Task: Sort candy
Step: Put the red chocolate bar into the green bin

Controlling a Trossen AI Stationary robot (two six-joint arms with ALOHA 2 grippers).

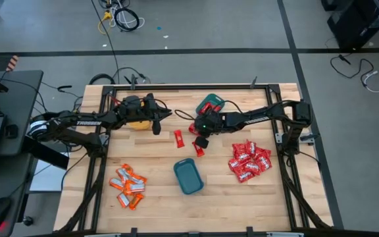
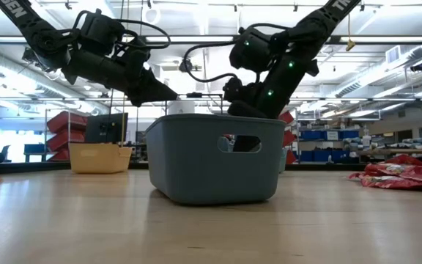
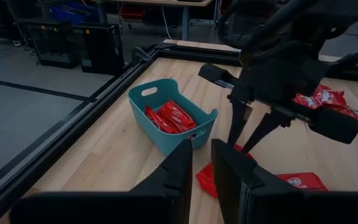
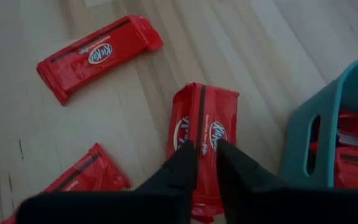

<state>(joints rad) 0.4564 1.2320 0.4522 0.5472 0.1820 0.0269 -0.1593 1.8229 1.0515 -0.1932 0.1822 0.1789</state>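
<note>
The candy lies in groups. Two narrow red bars (image 1: 178, 138) lie mid-table and more fill the far teal bin (image 3: 166, 84). Wider red packets (image 1: 249, 161) are piled at the right and orange-and-white packets (image 1: 129, 185) at the near left. My right gripper (image 4: 207, 155) reaches down beside the far teal bin (image 1: 209, 105), its fingers nearly together on a red bar (image 4: 201, 118) lying flat on the table. My left gripper (image 1: 156, 126) hovers by the yellow bin (image 1: 137, 117), slightly open and holding nothing. My right gripper meets the red bar's top face near one end (image 4: 204, 134), along the wrapper's middle seam. The fingers (image 4: 185, 168) slant down from above and are opening over the bar. The bar lies flat on the table. I cannot tell whether they pinch the wrapper or only rest on it.
A second teal bin (image 1: 188, 176) stands near the table's middle front, and in the low view it hides the right gripper's fingertips. Two more red bars (image 4: 98, 53) lie close around the right gripper. Black frame rails (image 1: 176, 87) edge the table.
</note>
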